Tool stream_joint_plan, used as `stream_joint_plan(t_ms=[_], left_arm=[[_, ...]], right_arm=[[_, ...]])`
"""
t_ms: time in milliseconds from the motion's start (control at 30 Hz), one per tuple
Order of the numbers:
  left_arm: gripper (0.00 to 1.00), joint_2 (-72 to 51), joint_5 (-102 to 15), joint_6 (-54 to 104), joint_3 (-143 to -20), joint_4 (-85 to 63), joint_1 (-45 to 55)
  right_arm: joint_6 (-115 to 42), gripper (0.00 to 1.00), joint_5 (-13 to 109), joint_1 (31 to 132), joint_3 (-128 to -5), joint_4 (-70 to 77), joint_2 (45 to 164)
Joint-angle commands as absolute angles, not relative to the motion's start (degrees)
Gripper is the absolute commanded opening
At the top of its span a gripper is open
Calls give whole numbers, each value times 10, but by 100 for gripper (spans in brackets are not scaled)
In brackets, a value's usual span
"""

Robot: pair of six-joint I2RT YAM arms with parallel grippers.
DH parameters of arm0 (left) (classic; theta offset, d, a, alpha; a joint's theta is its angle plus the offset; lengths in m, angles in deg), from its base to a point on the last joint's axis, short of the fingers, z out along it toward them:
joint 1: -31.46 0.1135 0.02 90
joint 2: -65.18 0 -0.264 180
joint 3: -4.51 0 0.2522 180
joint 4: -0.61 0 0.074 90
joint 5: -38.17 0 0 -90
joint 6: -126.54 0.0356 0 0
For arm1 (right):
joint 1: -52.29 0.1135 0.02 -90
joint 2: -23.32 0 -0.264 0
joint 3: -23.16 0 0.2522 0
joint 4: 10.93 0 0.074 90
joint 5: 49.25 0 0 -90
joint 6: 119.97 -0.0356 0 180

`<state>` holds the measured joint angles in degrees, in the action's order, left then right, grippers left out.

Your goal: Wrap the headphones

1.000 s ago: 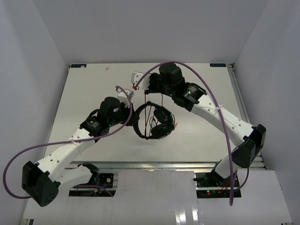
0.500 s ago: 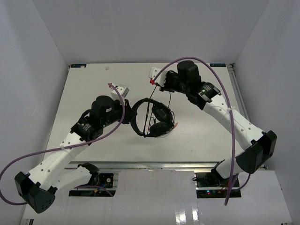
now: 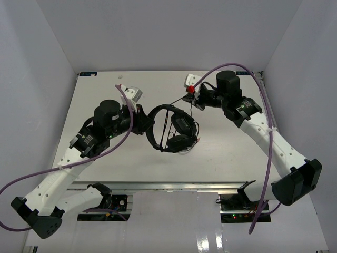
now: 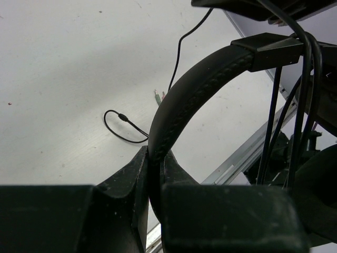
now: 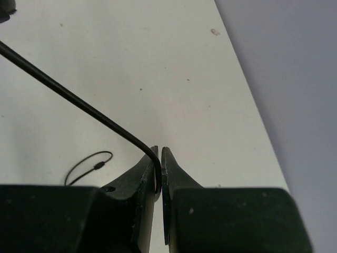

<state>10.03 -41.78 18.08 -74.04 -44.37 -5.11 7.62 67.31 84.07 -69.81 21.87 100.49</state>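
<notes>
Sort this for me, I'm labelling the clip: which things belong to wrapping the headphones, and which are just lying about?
Part of the job: headphones, clamped in the left gripper; their thin cable, pinched by the right gripper.
Not part of it: purple robot cables; table.

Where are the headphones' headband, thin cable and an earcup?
headband (image 4: 200,79): left wrist view, middle of the padded arch.
cable (image 5: 79,100): right wrist view, middle of the taut stretch.
earcup (image 3: 181,124): top view, back of the upper cup.
</notes>
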Motion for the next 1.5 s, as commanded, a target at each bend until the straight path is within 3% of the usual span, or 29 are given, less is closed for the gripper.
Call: stream_joint_plan(t_ms=[0, 233, 667, 1033, 1467], left_arm=[[0, 107, -373, 140, -802, -429, -55], [0, 94, -360, 104, -871, -431, -55], [0, 53, -397, 79, -967, -454, -55], [0, 23, -421, 49, -1023, -445, -55], [0, 9, -603, 24, -1086, -444, -55]], right_arm=[[-57, 12, 782, 813, -663, 157, 981], [-212, 12, 903, 788, -590, 28, 985], [-355, 16, 931, 792, -439, -262, 1080], [-352, 20, 971, 815, -403, -316, 1130], [-314, 15, 992, 837, -339, -311, 1126]])
